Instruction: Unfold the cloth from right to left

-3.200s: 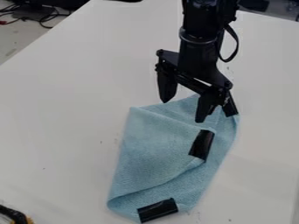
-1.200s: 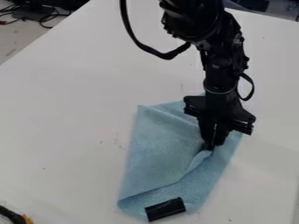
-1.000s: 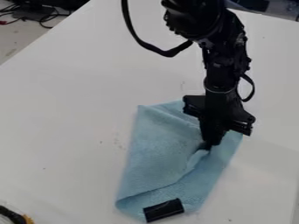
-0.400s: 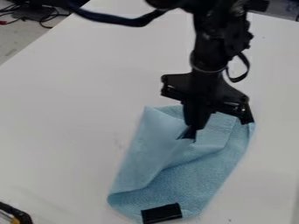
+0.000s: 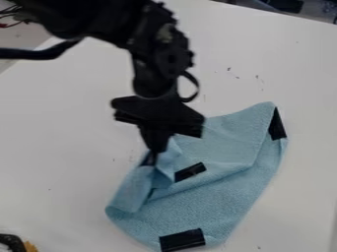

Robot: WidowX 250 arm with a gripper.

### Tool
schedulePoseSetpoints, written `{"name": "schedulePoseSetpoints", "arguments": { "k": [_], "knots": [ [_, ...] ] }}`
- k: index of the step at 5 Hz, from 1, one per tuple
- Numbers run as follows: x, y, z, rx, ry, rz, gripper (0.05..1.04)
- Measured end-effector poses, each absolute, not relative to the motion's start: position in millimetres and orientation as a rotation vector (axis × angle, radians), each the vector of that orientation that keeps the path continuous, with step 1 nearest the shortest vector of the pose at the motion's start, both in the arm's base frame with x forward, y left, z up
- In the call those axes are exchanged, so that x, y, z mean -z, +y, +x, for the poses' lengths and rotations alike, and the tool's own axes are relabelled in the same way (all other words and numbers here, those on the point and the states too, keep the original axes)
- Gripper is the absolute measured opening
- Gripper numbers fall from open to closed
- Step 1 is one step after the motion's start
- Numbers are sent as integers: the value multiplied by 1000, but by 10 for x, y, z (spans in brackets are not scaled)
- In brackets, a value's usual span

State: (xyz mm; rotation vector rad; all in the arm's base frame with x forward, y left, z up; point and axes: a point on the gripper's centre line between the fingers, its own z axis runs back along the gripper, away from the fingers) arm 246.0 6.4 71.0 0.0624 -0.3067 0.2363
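My gripper (image 5: 152, 151) is shut on the cloth's taped corner at the cloth's left side, holding it up a little. The light blue cloth (image 5: 217, 197) lies on the white table, its left part bunched and folded under the gripper. Black tape patches mark the cloth: one at the upper right corner, one at the bottom edge, and one near the middle, just right of the gripper. A fold line runs from the right side toward the lower left.
The white table (image 5: 59, 128) surrounds the cloth. A black and yellow object (image 5: 18, 243) sits at the lower left corner. Dark cables (image 5: 9, 19) lie beyond the table at the upper left.
The gripper came down onto the cloth's folded corner, closed, and then moved left with it. More of the cloth's right part and its upper right tape patch are now uncovered.
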Motion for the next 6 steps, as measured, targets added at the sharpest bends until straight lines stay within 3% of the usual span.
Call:
{"name": "schedulePoseSetpoints", "arguments": {
  "k": [2, 4, 5, 6],
  "knots": [
    [-714, 562, 2356, -198, -308, 139, 72],
    [-752, 909, 2415, -134, -289, 166, 99],
    [-690, 1066, 2438, -139, -315, 152, 272],
    [-596, 1120, 2421, -146, -310, 131, 555]
  ]
}}
